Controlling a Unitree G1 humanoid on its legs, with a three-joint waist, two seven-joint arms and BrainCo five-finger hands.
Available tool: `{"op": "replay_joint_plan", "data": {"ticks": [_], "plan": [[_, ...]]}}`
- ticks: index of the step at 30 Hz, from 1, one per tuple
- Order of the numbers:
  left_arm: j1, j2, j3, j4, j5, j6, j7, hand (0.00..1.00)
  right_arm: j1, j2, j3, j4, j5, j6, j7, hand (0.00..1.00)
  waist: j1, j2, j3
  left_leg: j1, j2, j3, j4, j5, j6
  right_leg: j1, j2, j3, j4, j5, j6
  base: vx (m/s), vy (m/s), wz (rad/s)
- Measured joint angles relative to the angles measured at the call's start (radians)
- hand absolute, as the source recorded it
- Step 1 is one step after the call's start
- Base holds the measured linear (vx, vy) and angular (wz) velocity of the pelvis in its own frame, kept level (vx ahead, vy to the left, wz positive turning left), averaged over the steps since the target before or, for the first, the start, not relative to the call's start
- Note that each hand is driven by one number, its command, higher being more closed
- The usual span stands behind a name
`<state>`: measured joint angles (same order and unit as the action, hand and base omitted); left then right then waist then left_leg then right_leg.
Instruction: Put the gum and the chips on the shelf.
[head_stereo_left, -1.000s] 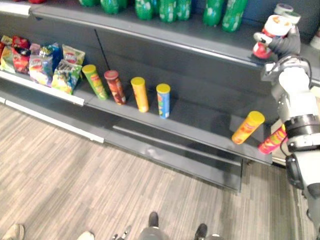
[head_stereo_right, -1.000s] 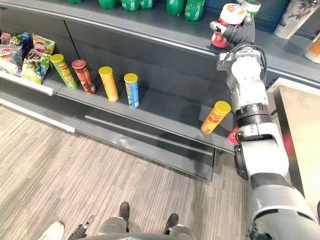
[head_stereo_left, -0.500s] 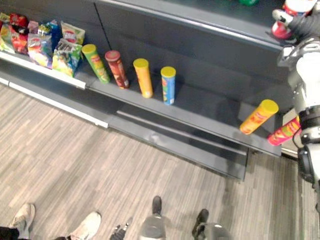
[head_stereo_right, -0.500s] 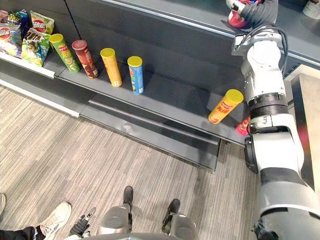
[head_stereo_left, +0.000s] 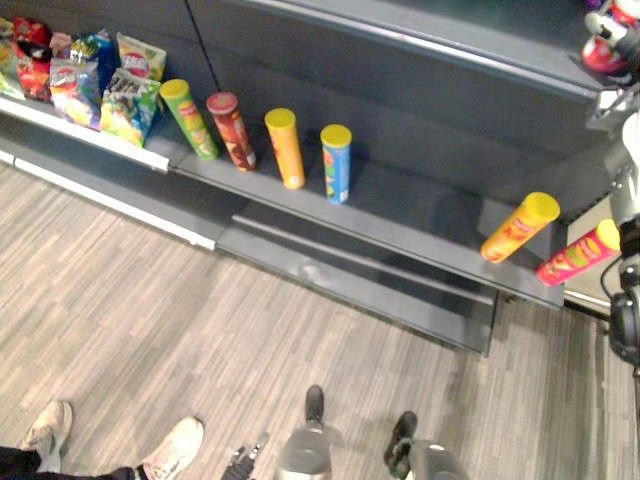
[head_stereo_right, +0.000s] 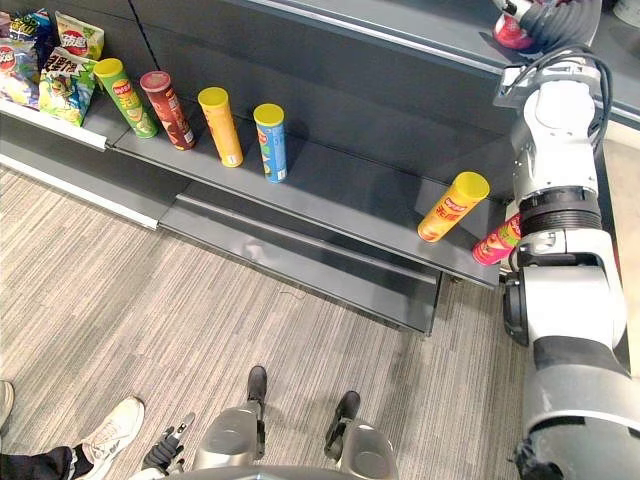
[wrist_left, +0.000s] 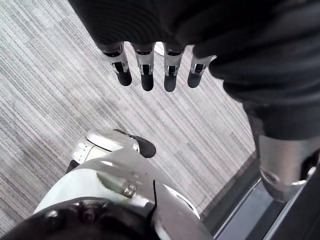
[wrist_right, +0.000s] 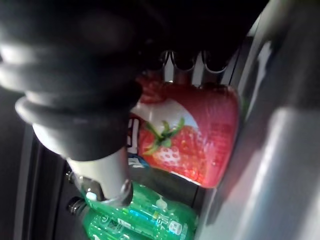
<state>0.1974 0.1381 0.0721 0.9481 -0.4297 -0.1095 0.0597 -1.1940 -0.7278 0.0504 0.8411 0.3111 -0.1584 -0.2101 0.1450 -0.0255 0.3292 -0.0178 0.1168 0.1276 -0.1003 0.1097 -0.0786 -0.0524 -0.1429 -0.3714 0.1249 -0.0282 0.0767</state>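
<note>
Dark grey shelving backs a striped wood-look floor (head_stereo_right: 150, 300). On the upper shelf (head_stereo_right: 420, 25) the right hand (head_stereo_right: 553, 18) has its thumb and fingers curled round the red gum tub (wrist_right: 190, 135), near the front edge, with green bottles (wrist_right: 145, 222) beyond; whether the tub's base is down cannot be told. The left hand (wrist_left: 146, 70) hangs over the floor, fingers straight and empty. Chips sit on the lower shelf (head_stereo_right: 350, 190): an orange can (head_stereo_right: 452, 207) stands upright, and a pink can (head_stereo_right: 497, 240) stands at the shelf's end, just beside the right forearm. Released so near the edge, the tub could tip off. The forearm could also nudge the pink can over.
</note>
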Motion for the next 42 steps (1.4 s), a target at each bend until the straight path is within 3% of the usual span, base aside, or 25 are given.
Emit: {"op": "replay_joint_plan", "data": {"ticks": [2, 3, 28, 33, 42], "plan": [[0.000, 0.000, -0.005, 0.000, 0.000, -0.003, -0.003, 0.00, 0.000, -0.002, -0.004, 0.000, 0.000, -0.002, 0.000, 1.00, 0.000, 0.000, 0.000, 0.000, 0.000, 0.002, 0.000, 0.000, 0.000, -0.003, 0.000, 0.003, 0.000, 0.000, 0.000, 0.01, 0.000, -0.03], [0.000, 0.000, -0.008, 0.000, 0.000, -0.005, -0.004, 0.00, 0.000, -0.002, -0.004, -0.002, 0.000, -0.008, 0.002, 0.00, 0.001, 0.000, 0.000, -0.002, 0.000, 0.005, 0.001, 0.000, 0.000, -0.008, 0.000, 0.008, 0.001, 0.000, 0.000, 0.01, 0.001, -0.08], [0.000, -0.001, -0.008, -0.006, 0.003, -0.010, -0.001, 0.00, 0.012, -0.004, 0.038, -0.050, 0.014, -0.056, 0.018, 0.00, -0.001, 0.000, 0.001, 0.005, 0.010, 0.029, 0.004, -0.005, -0.007, -0.006, 0.014, 0.030, -0.017, 0.007, -0.005, 0.01, -0.003, -0.02], [0.000, -0.001, -0.008, -0.009, 0.011, -0.011, -0.001, 0.00, 0.020, -0.001, 0.043, -0.050, 0.021, -0.064, -0.006, 0.00, -0.001, -0.001, 0.000, 0.025, 0.015, 0.035, 0.004, -0.006, -0.008, 0.016, 0.024, 0.034, -0.034, 0.012, -0.009, 0.04, -0.017, -0.04], [0.000, -0.001, -0.008, -0.011, 0.015, -0.011, 0.006, 0.00, 0.021, -0.001, 0.038, -0.077, 0.011, -0.092, -0.115, 0.00, -0.007, 0.004, -0.022, 0.045, 0.024, 0.055, 0.004, -0.011, -0.015, 0.051, 0.044, 0.049, -0.091, 0.040, -0.011, 0.04, -0.008, -0.07]]}}
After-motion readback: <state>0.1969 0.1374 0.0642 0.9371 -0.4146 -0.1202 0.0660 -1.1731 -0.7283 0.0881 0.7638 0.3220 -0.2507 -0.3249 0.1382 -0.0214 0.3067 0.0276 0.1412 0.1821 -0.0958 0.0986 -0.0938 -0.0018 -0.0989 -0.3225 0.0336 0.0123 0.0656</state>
